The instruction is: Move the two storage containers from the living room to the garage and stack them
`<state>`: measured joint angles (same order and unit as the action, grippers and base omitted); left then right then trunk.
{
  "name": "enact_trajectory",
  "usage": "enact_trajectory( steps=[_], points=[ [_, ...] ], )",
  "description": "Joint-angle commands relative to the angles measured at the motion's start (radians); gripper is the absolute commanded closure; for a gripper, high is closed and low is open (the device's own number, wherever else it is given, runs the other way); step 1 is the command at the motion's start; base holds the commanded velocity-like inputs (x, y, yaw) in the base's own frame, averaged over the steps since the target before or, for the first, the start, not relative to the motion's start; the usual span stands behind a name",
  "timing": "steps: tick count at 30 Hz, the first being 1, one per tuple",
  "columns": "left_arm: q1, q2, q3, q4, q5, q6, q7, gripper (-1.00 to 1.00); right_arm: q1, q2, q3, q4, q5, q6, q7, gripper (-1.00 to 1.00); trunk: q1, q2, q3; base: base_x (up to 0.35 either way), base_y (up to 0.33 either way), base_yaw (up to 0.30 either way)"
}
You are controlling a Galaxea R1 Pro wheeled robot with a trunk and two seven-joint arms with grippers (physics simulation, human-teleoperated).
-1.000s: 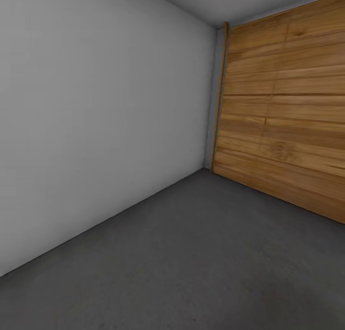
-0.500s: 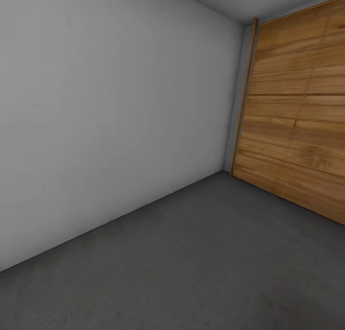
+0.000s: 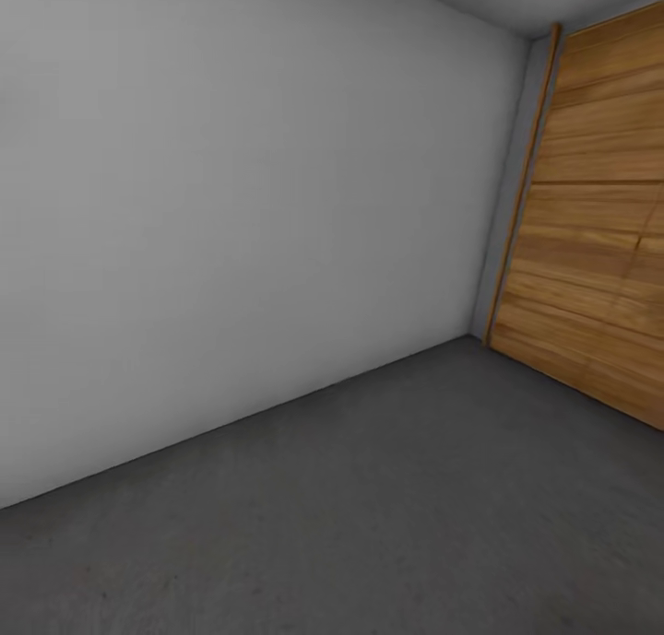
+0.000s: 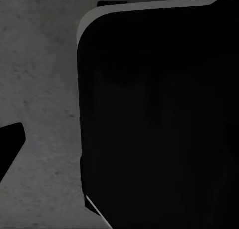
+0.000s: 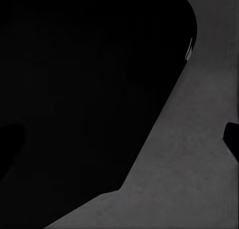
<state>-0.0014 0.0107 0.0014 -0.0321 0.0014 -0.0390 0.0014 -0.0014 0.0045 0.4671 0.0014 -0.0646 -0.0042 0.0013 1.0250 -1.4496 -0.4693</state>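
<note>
We face a corner of the garage: a pale grey wall (image 3: 231,211) fills the upper left of the head view, wooden-plank doors (image 3: 599,239) stand at the right edge, and the floor (image 3: 387,515) (dark mottled concrete) spreads below. Both wrist views show a large black body over concrete; we cannot tell either gripper's opening.

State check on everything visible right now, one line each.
wooden-plank door: closed, planks run unbroken down to the floor.
floor: dark grey concrete, bare where the head view shows it.
wall: plain pale grey, unmarked.
dark body: close to both wrist cameras, over the concrete; too dark to identify.
</note>
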Motion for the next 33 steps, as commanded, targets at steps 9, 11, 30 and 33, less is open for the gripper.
enact_trajectory(
  steps=[9,11,30,33],
  points=[
    [0.0,0.0,0.0,0.0,0.0,-0.002,0.0,-1.0,0.0,0.0,0.007,0.0,-0.006,0.0,0.0,-1.0,0.0,0.0,-0.001,0.0,0.0,0.275],
    [0.0,0.0,0.0,0.0,0.0,-0.002,0.0,-1.0,0.0,0.0,0.007,0.0,-0.006,0.0,0.0,-1.0,0.0,0.0,-0.001,0.0,0.0,0.275],
    [0.0,0.0,0.0,0.0,0.0,-0.002,0.0,-1.0,0.0,0.0,0.007,0.0,-0.007,0.0,0.0,-1.0,0.0,0.0,-0.001,0.0,0.0,0.275],
    [0.0,0.0,0.0,0.0,0.0,-0.002,0.0,-1.0,0.0,0.0,0.007,0.0,-0.007,0.0,0.0,-1.0,0.0,0.0,-0.001,0.0,0.0,0.275]
  ],
)
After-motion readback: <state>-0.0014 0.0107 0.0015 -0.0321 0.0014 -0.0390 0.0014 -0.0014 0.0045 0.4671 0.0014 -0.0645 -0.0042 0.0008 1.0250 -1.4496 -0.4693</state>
